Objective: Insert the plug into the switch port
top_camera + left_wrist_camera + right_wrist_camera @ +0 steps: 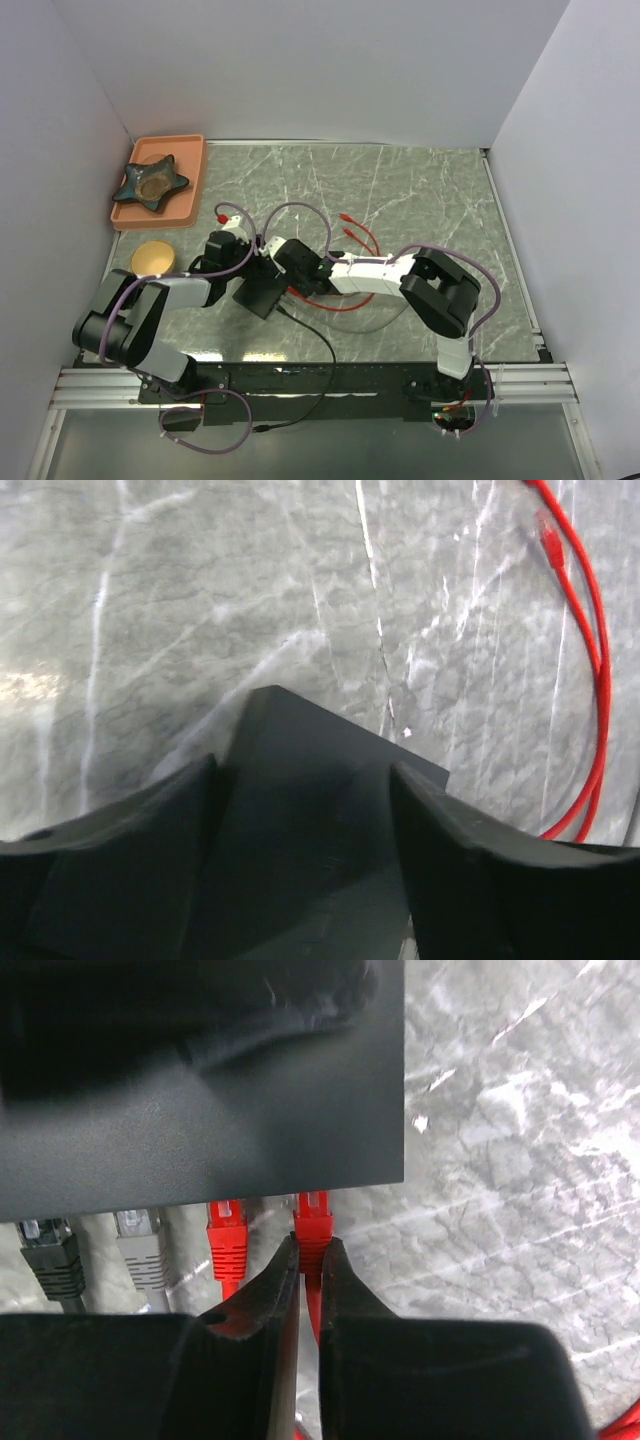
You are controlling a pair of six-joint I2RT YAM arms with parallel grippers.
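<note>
Sitting at the far left corner of the marble table [430,200], an orange tray [190,170] holds a star-shaped dish [150,182], and a round yellow disc [153,257] lies just in front of the tray.

Right of the disc, the left arm reaches toward the middle of the table. The left gripper [302,765] is spread wide over the black switch box [262,297], which lies flat on the table near the front edge. In the left wrist view 1 corner of the box points away between the 2 fingers [130,860]. Whether they press on its top face cannot be told.

The right arm comes in from the right and meets the box at its right side. The right gripper [310,1250] is pressed together, pinching the red plug [312,1212] just behind its head. The plug's clear tip sits right at the lower edge of the box. The switch port itself is hidden under that edge, so whether the plug is seated cannot be told.

In the right wrist view, 3 other plugs stand in a row along the same edge, left of the held one: a black plug [55,1255], a grey plug [140,1245] and a second red plug [227,1235].

Farther right, loose red cables [360,238] trail across the marble beyond the right arm.
</note>
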